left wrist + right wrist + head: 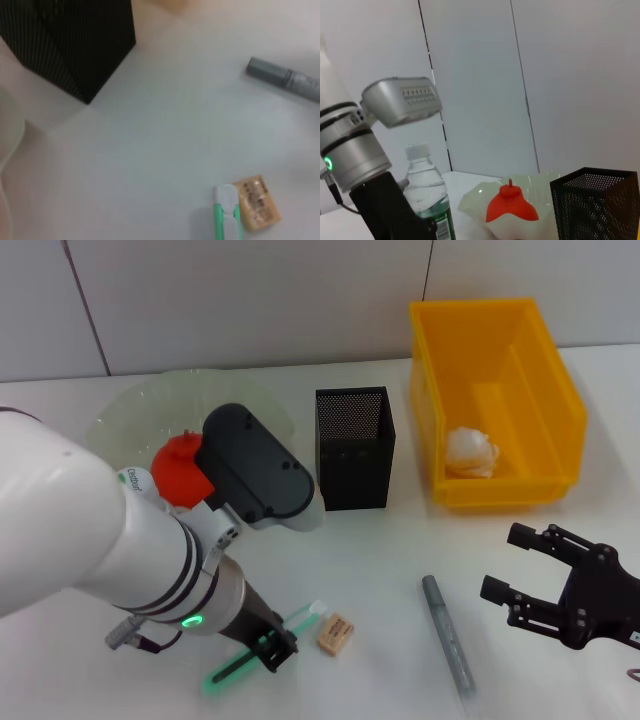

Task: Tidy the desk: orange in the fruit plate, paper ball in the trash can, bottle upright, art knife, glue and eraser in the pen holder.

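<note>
- Left gripper (275,648) was low at the near left, clenched on the green art knife (268,642), beside the eraser (336,632).
- Right gripper (530,570) hovered released, near right.
- Grey glue (448,634) lay between them.

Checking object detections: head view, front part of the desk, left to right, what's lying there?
green art knife under the left gripper → eraser → grey glue → right gripper, fingers open.
</note>
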